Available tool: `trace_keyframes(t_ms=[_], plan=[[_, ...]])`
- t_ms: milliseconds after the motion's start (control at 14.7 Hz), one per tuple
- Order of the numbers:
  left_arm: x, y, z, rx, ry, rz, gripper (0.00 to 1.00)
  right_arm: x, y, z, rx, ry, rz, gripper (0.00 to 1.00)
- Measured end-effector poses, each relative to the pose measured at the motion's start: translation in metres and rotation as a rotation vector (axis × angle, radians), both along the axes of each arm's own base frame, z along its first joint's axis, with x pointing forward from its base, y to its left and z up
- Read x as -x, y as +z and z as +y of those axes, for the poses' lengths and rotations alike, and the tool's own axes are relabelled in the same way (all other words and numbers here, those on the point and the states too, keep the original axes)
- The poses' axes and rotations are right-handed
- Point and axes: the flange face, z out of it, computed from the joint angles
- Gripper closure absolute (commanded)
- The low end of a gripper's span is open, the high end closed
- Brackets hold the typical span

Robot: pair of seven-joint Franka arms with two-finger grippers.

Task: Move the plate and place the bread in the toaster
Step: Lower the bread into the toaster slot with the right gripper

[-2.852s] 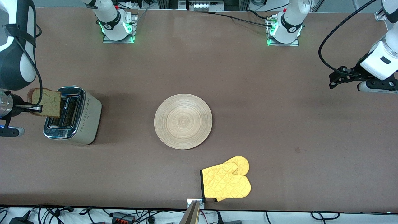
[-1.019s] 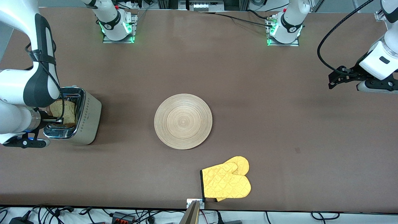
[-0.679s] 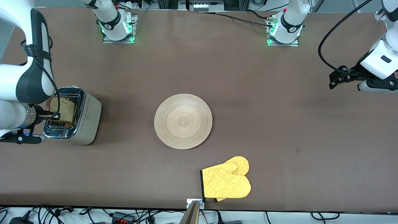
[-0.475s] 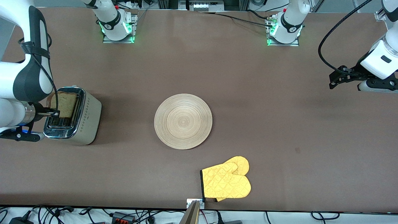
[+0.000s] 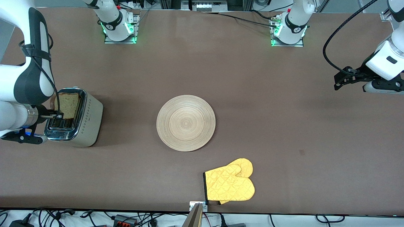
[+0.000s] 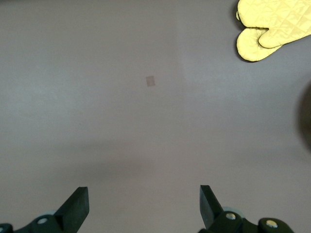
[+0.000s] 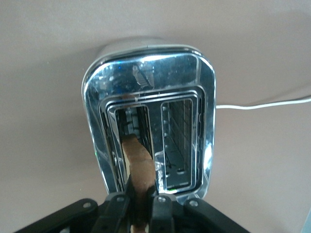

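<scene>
While the right gripper (image 7: 142,206) clamped the bread (image 5: 67,105) just over a toaster (image 5: 82,121) slot, not yet dropped in, the open, empty left gripper (image 6: 141,208) waited well away from the toaster, plate (image 5: 186,123) mid-worktop.

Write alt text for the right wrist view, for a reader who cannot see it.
The right pincer, shut on a brown slice of bread, holds it edge-on over one dark slot of the shiny chrome-topped two-slot toaster. The other slot shows empty, and a white cord trails from the toaster across the brown table.
</scene>
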Motion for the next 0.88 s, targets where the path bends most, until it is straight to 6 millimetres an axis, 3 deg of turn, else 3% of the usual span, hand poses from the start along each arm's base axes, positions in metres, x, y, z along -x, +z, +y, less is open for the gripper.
trace_keyframes(t_ms=[883], plan=[[0.005,0.005,-0.012,-0.002,-0.020,0.030,0.00,-0.017,-0.008,-0.008,0.001,0.016,-0.101,1.00]])
